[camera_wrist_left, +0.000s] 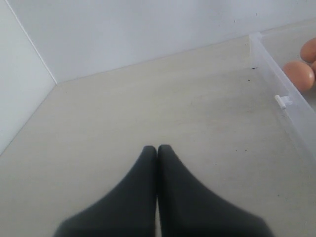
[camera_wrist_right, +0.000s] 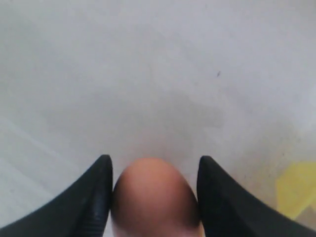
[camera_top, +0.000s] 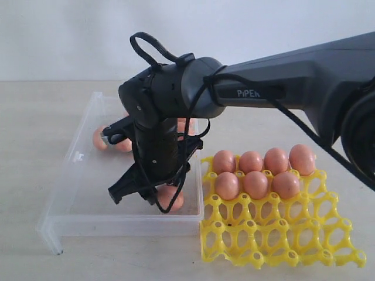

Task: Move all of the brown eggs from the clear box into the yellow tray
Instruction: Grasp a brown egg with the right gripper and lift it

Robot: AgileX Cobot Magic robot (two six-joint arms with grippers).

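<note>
The clear box (camera_top: 76, 199) lies left of the yellow tray (camera_top: 281, 234). Several brown eggs (camera_top: 256, 172) sit in the tray's far cups. My right gripper (camera_top: 149, 196) reaches down into the box near its front wall, its fingers closing on both sides of one brown egg (camera_top: 171, 198) that rests low over the box floor. In the right wrist view that egg (camera_wrist_right: 154, 197) fills the gap of the gripper (camera_wrist_right: 155, 160). More eggs (camera_top: 99, 139) lie at the box's far side, partly hidden by the arm. My left gripper (camera_wrist_left: 157, 146) is shut and empty over bare table beside the box wall (camera_wrist_left: 276, 74).
The right arm (camera_top: 281, 82) stretches across the tray and the box's right half. A small latch tab (camera_wrist_left: 281, 101) sticks out of the box wall. The tray's near cups (camera_top: 263, 249) hold nothing. A wall stands behind the table.
</note>
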